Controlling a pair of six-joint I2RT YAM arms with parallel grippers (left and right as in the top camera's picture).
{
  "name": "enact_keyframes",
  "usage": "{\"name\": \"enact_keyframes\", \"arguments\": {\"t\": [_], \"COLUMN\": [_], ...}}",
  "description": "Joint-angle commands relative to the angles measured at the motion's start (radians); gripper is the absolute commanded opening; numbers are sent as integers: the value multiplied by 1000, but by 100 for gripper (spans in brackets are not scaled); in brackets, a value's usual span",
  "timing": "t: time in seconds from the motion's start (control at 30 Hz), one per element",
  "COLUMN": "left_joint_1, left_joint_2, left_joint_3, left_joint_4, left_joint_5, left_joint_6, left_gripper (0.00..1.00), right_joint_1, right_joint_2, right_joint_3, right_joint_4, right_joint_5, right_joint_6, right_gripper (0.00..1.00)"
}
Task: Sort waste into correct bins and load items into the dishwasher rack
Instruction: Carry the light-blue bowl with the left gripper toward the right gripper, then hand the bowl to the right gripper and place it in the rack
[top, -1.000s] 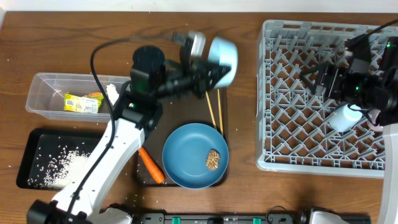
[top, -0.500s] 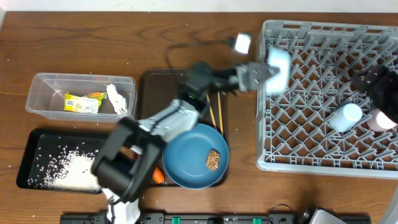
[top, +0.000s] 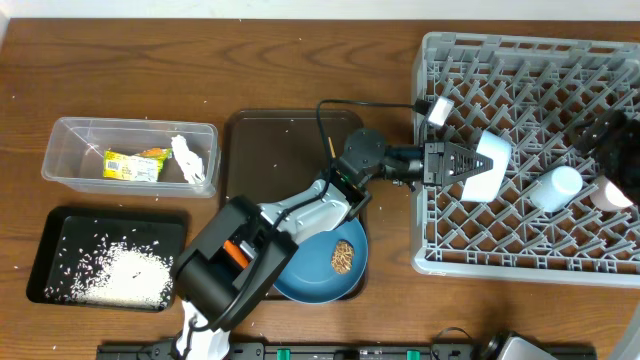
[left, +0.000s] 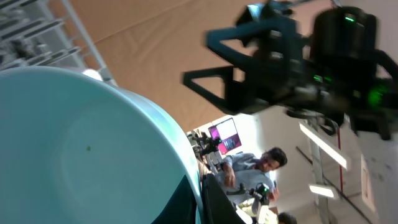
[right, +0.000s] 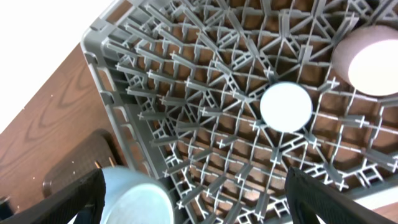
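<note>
Change: we see the pale blue bowl (top: 490, 166) now carried rightward, over the dishwasher rack (top: 520, 252).
Left gripper (top: 462, 164): pinching the bowl, which sits at its tip.
Right gripper (right: 194, 186): spread, empty.

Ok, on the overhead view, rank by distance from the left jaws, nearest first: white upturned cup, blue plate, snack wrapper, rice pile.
1. White upturned cup, in the rack, just to picture-right.
2. Blue plate, on the brown tray, down-left.
3. Snack wrapper in the clear tub and rice pile in the black tray, both far left: too close to call.
</note>
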Motion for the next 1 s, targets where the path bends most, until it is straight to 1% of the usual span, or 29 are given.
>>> {"name": "enact_keyframes", "arguments": {"t": [0.0,0.3,0.4,0.5,0.67,0.97], "left_joint_1": [-8,-23,-23,-21,-21,-25], "left_joint_2": [52,99,106,119,145,161], "left_joint_3": [-5,-5,-5,-5,-5,-5], "left_joint_4": [19,32,28,28,31,105], "left_joint_5": [-29,-53,-56,-56,-56,-83], "left_joint_6": [-22,-19,9,12,17,-11], "left_gripper": [6,7,7,10,10,10], "right_joint_1": [-3,-3,-3,-3,-3,-3], "right_joint_2": [-8,-8,-8,-8,-8,-8], "right_joint_3": [2,2,2,2,2,2], "right_joint_4": [-13,-18,-21,-30,-37,-37], "right_joint_5": [11,17,17,17,17,17], "right_joint_6": [-2,-8,-8,-8,-8,-8], "right_gripper": [85,86,86,86,86,85]}}
